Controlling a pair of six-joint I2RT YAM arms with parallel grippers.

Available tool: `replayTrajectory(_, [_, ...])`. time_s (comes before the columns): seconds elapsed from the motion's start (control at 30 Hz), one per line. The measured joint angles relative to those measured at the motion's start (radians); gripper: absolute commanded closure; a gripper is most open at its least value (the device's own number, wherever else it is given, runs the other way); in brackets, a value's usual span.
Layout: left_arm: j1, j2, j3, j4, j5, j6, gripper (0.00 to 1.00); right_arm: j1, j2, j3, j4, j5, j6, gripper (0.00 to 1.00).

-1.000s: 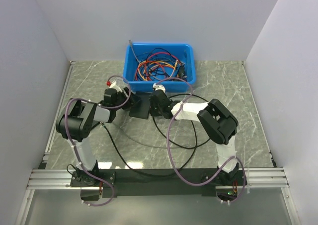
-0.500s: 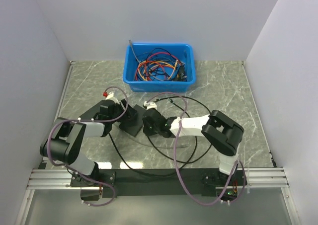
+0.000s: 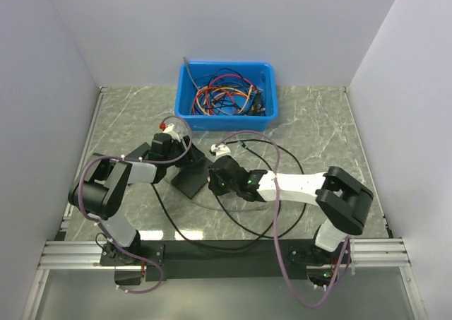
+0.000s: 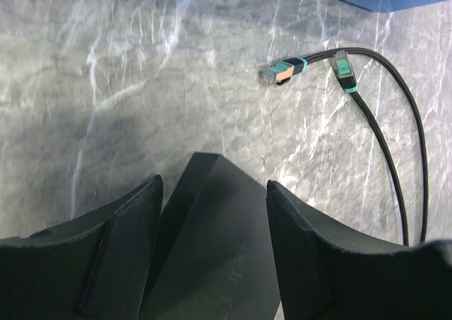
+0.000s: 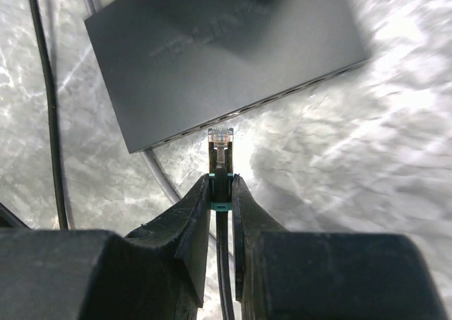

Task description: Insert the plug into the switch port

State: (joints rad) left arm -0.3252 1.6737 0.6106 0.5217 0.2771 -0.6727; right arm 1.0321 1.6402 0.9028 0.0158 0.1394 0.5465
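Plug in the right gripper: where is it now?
In the right wrist view, the plug sits mid-frame, pinched in the right gripper, its tip just short of the port edge of the black switch above it.

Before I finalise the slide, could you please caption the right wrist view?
Right end effector grips the plug, its clear tip at the port edge of the black switch.

A blue plastic bin [image 3: 224, 122] sits at the back edge of the grey marble-patterned table [image 3: 318, 129], holding a tangle of orange, red and black cables [image 3: 219, 97].
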Motion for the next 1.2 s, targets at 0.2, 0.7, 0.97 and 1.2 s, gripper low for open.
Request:
replayTrajectory(0.2, [0.0,0.005,0.032,-0.038,-0.006,0.033,0.36,0.0,-0.069,0.0,-0.076,0.031,-0.076,1.0])
replayTrajectory(0.7, [0.0,-0.003,-0.029,0.053,-0.005,0.034,0.31,0.0,0.096,0.05,-0.127,-0.108,-0.171,1.0])
replayTrajectory(0.97, [-0.002,-0.015,-0.048,0.059,-0.017,0.039,0.34,0.0,0.161,0.139,-0.161,-0.13,-0.196,1.0])
replayTrajectory(1.2, [-0.029,-0.079,-0.097,0.035,-0.076,0.053,0.36,-0.001,0.202,0.194,-0.209,-0.144,-0.2,1.0])
